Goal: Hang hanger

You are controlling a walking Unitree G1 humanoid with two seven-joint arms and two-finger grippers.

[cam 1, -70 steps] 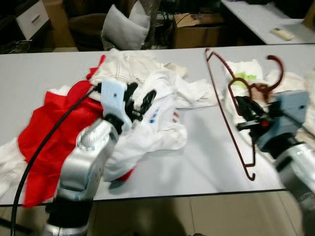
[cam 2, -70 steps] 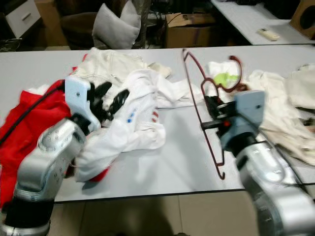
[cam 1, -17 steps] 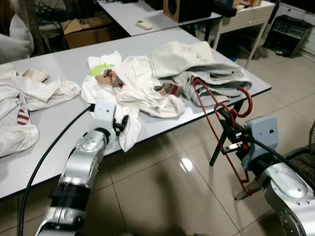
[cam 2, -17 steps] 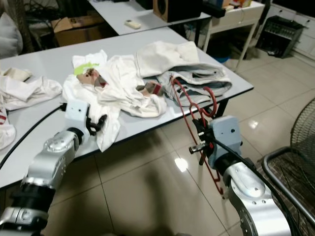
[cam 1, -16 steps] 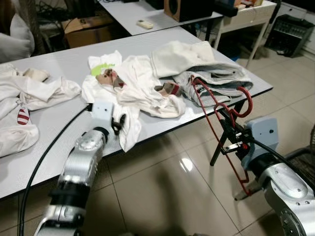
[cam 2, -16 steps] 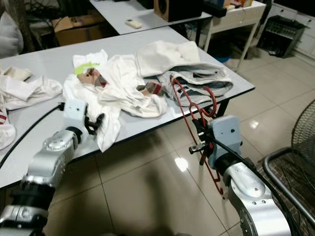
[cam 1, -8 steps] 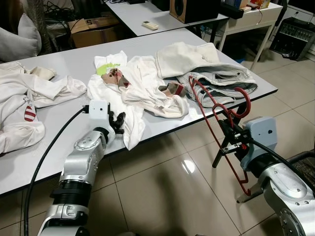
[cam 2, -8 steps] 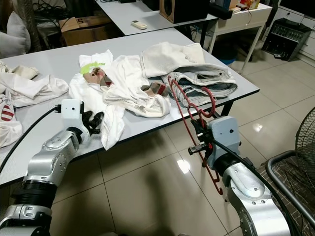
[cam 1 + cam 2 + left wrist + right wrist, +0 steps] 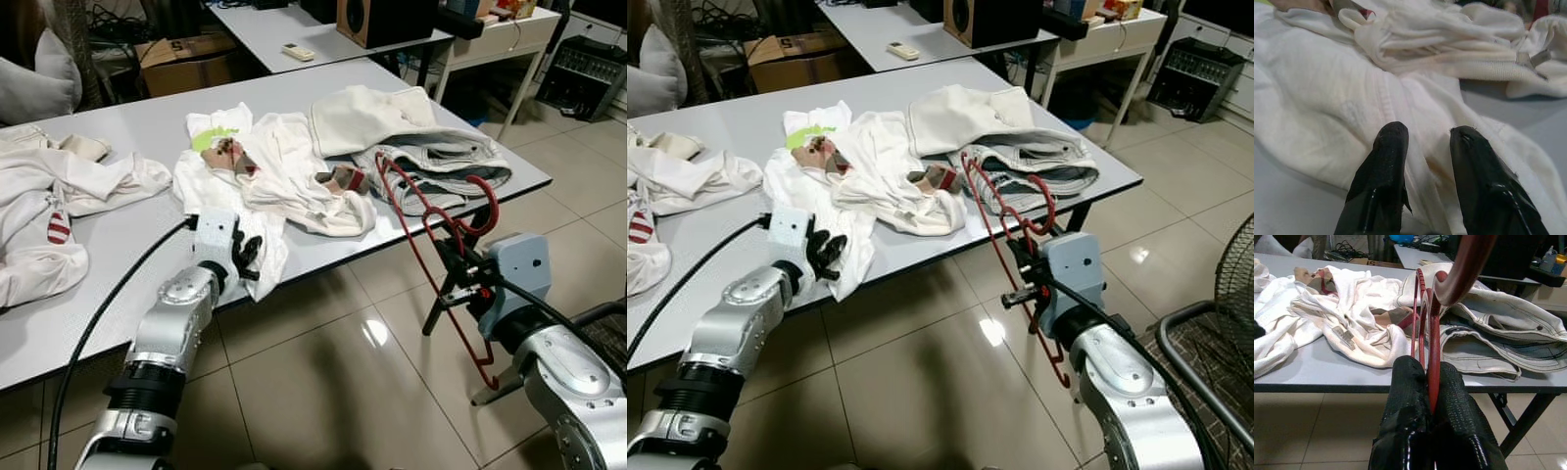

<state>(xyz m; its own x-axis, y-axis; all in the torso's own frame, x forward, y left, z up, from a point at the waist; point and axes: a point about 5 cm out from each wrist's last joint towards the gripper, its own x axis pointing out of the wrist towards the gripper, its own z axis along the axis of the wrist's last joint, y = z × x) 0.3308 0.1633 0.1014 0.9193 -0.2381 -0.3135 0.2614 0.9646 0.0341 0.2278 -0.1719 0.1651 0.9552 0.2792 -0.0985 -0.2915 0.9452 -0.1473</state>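
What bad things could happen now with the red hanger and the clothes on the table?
1. The right hand pinches the red hanger at one thin spot, so it might swing or slip out.
2. The hanger's top sits close to the jeans at the table edge, so it could snag them.
3. The left hand is right at the white shirt hanging over the edge, so it may drag it down.

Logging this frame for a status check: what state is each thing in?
red hanger: clamped, held off the table.
right end effector: shut on the red hanger.
left end effector: open, over the white shirt.
white shirt: crumpled, drooping over the table edge.
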